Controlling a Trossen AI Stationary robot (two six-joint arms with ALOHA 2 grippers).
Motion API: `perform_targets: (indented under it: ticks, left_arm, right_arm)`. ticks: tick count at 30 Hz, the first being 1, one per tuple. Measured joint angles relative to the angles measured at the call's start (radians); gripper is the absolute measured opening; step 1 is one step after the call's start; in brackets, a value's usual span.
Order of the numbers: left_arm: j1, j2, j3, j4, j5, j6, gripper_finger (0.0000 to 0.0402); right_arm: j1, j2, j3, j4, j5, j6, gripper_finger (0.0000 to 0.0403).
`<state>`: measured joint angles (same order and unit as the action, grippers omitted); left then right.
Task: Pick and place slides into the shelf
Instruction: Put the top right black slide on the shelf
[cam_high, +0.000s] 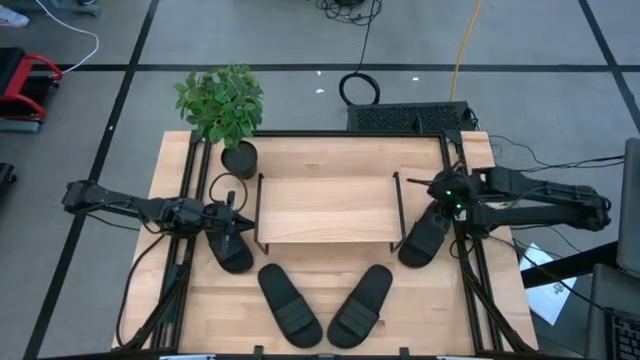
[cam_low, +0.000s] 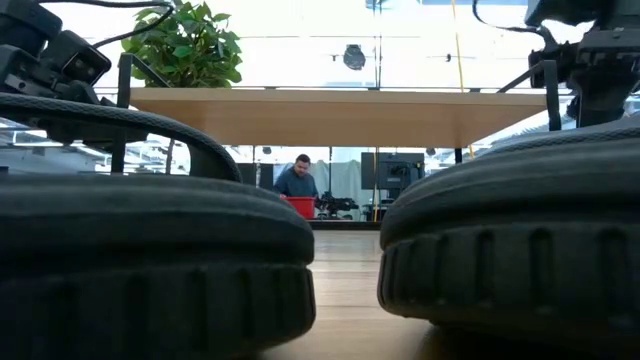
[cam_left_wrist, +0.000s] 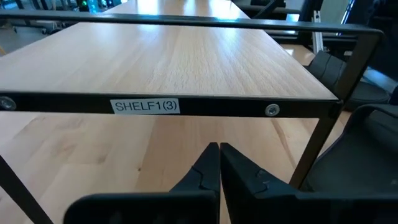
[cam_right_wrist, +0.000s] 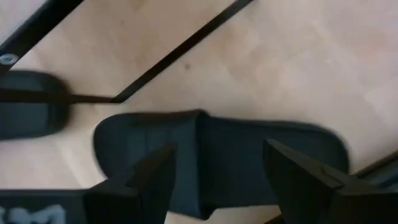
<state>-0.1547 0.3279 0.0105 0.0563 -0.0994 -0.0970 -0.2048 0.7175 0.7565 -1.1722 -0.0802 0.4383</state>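
The shelf (cam_high: 325, 205) stands in the middle of the table (cam_high: 175, 160), its light top board bare. Four slides lie on the tabletop around it, none on the shelf. The left slide (cam_high: 232, 250) lies just off the shelf's left end, under the left gripper (cam_high: 232, 228). The left wrist view shows that gripper's fingers (cam_left_wrist: 202, 177) pressed together, holding nothing, pointed at the shelf's end rail, which carries a label (cam_left_wrist: 146, 106) reading SHELF1(3).

The right slide (cam_high: 425, 240) lies tilted against the shelf's right front corner. The right gripper (cam_high: 440, 205) hangs over it with its jaws spread wide. In the right wrist view the fingers (cam_right_wrist: 155, 177) straddle the slide (cam_right_wrist: 217, 158) without visibly touching it; the shelf's thin black frame crosses close behind the slide.

Two more slides lie in front of the shelf near the table's front edge, the front-left slide (cam_high: 288, 300) and the front-right slide (cam_high: 362, 300), angled toward each other like a V. In the low view these two fill the foreground and block most of the space under the shelf board (cam_low: 340, 110).

A potted plant (cam_high: 222, 105) stands at the shelf's back-left corner, near the left arm. Cables (cam_high: 360, 88) lie on the floor beyond the table. A person (cam_low: 297, 180) shows far off in the room behind.
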Motion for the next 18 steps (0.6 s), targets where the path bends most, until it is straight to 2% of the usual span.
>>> perform_targets:
  ticks: [10,18]
  left_arm:
    - [0.0,0.0,0.0,0.0,0.0,-0.063,0.0023]
    - [0.0,0.0,0.0,0.0,0.0,-0.062,0.0018]
  right_arm:
    - [-0.076,0.159,-0.016,0.009,-0.204,-0.084,0.0223]
    - [-0.106,0.207,-0.07,-0.034,-0.185,-0.106,0.0222]
